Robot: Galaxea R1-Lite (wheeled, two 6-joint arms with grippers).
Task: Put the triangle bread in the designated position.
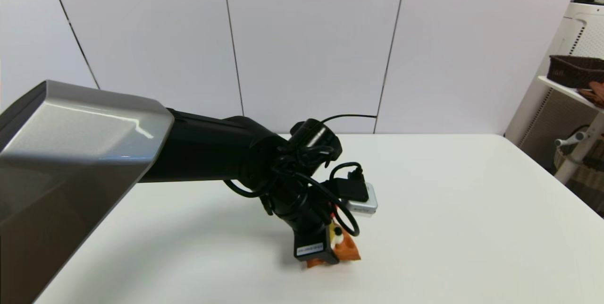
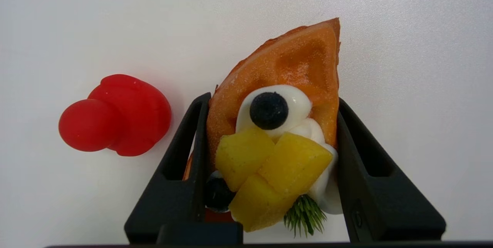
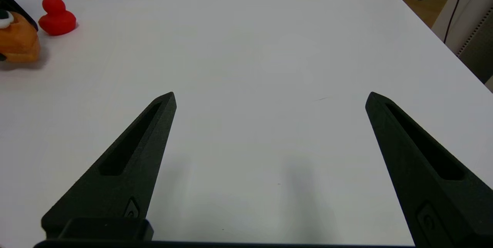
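The left gripper [image 2: 269, 163] is down over the triangle bread [image 2: 287, 86], one finger pressed to each long side of the wedge, so the jaws are closed in on it about as wide as the bread itself. Gripping across the flanks makes sense: it spares the cream, fruit and berries on top and gives two fairly flat faces to squeeze.

From the head view, the bread [image 1: 348, 249] sits low at the table [image 1: 472, 223], towards the near edge and roughly midway along it; whether it is resting there or just lifted, I cannot tell. The arm reaches in from the left, wrist tipped steeply down, which keeps the fingers coming at the wedge from above.

A red duck [image 2: 115, 121] stands just beside the bread, apart from the fingers and not touched. It is not part of the job, so any move should steer clear of it.

The right gripper [image 3: 269, 99] hovers over bare table nearer the right edge, jaws spread wide and holding nothing, simply waiting.

No mark shows the target spot, so judging the drop point is the tricky bit.
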